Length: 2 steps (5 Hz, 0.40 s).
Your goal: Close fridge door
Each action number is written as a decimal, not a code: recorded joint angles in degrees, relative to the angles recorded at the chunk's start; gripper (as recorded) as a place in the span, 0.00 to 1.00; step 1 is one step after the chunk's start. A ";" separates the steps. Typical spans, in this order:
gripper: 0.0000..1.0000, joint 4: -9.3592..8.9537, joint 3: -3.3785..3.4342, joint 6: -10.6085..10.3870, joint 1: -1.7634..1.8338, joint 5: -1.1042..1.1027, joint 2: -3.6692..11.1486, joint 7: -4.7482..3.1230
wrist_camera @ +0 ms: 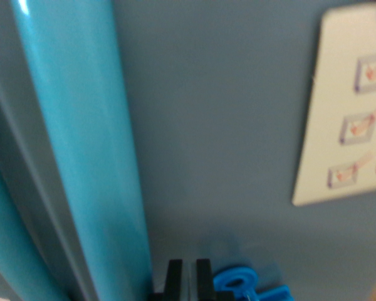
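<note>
facing the flat blue-grey fridge door (225,125), the black tool (189,276), its fingers nearly together and empty, sits just right of the glossy, near-upright turquoise bar handle (81,144).

At the bottom centre of the frame we see two black, square-edged gripper fingers (173,276); just right of them sits a bright blue plastic ring piece (237,281); both are blurred.

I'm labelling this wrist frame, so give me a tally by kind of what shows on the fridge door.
Blue handle bars: 2
White card: 1
Small pictures on the card: 3
End effector: 1
Total: 7
</note>
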 joint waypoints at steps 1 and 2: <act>1.00 0.00 0.00 0.00 0.00 0.00 0.00 0.00; 1.00 1.99 0.81 0.00 0.00 0.00 2.03 0.00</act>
